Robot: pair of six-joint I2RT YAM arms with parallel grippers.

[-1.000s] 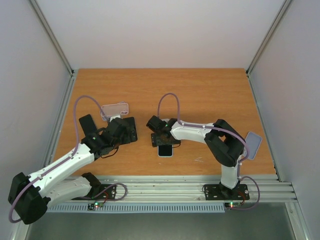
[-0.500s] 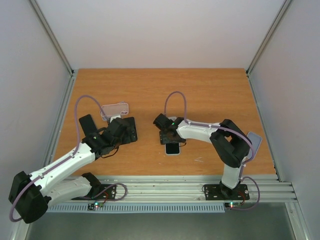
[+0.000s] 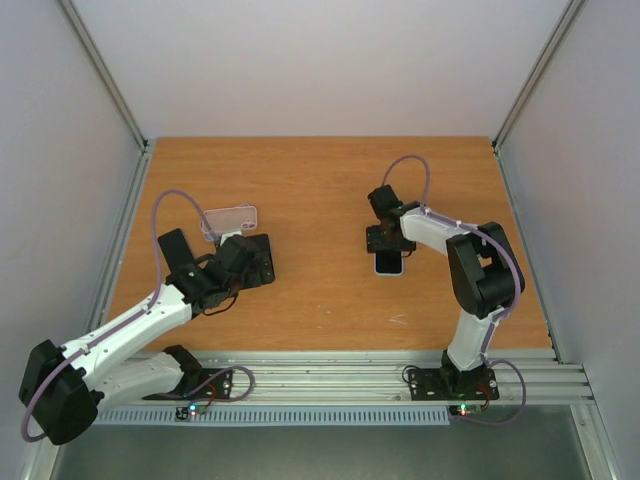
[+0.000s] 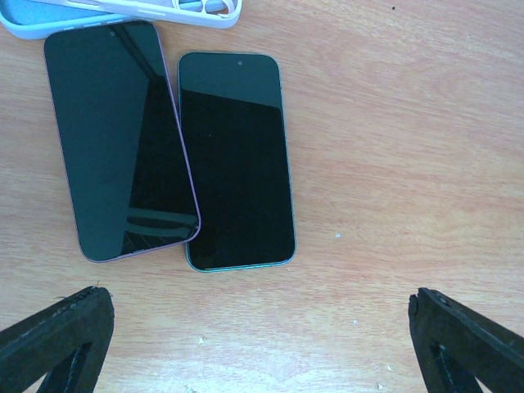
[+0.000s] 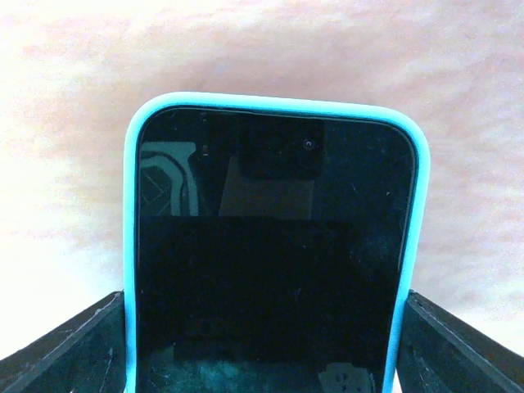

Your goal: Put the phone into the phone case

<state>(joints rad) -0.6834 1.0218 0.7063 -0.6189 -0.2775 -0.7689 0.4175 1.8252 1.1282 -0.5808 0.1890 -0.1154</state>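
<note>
Two bare phones lie side by side on the wooden table [image 4: 409,123], one purple-rimmed [image 4: 119,139] and one teal-rimmed [image 4: 236,160]. An empty pale blue-lilac phone case [image 4: 123,12] lies just beyond them, and it also shows in the top view [image 3: 230,217]. My left gripper [image 4: 262,344] is open wide and empty, just short of the phones [image 3: 260,262]. My right gripper [image 5: 262,352] is shut on the sides of a third phone in a cyan case [image 5: 270,246], right of centre in the top view [image 3: 388,263].
Metal rails run along the table's near edge [image 3: 330,375], and white walls enclose the other sides. Bare wood [image 3: 320,180] lies between the two arms and along the far side.
My right gripper has carried the cyan-cased phone from the table's middle to the right and farther back. My left arm has barely moved.
</note>
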